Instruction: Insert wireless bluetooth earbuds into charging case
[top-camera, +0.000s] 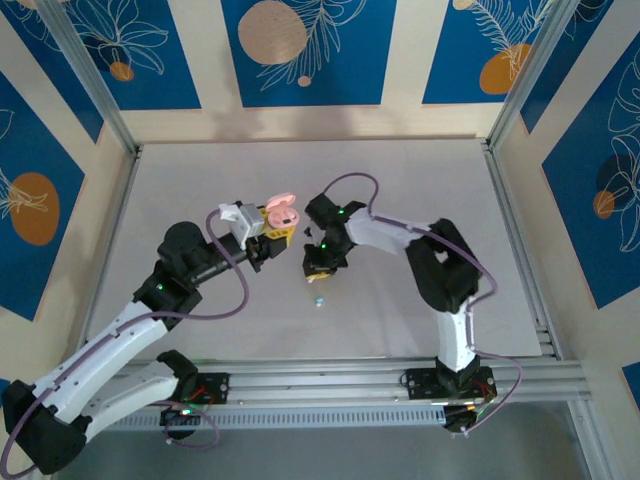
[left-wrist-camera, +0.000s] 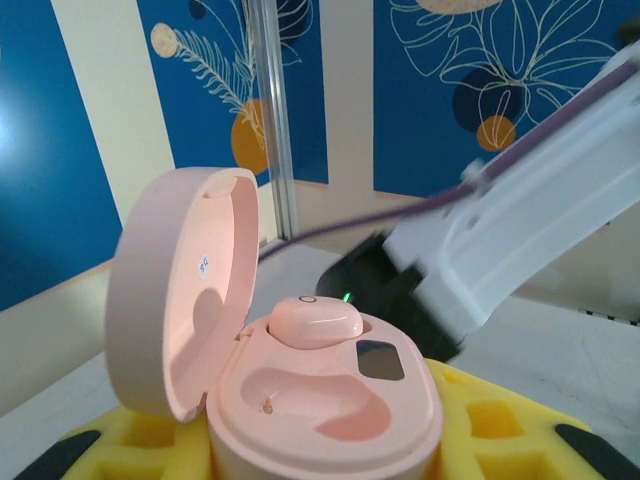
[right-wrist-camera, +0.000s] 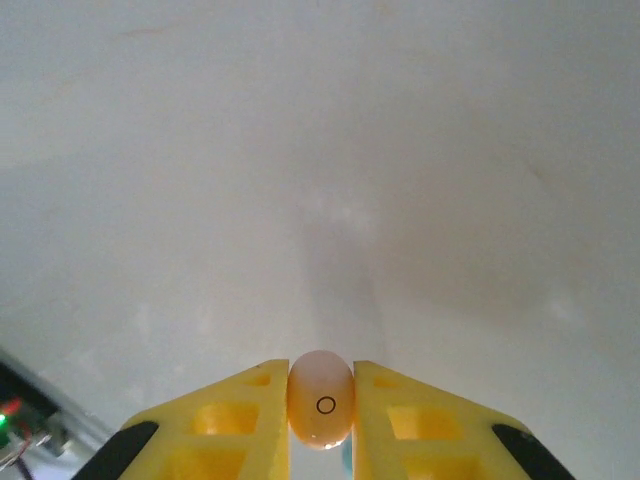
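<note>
- The left gripper (top-camera: 273, 232) is clamped on the pink case (left-wrist-camera: 330, 440) and holds it level with its mouth up. This is judged to present the sockets to the other arm.
- In the case, the lid (left-wrist-camera: 180, 300) stands open at 9 o'clock. One seated earbud (left-wrist-camera: 315, 322) fills the 12 o'clock place. The socket (left-wrist-camera: 310, 395) at 6 o'clock is vacant.
- The right gripper (right-wrist-camera: 321, 385) is closed on the second earbud (right-wrist-camera: 321, 405), at 4 o'clock of the case and not yet over it.
- A pale-blue piece (top-camera: 318, 300) lies loose on the table (top-camera: 430, 180), at 6 o'clock of the right gripper.
</note>
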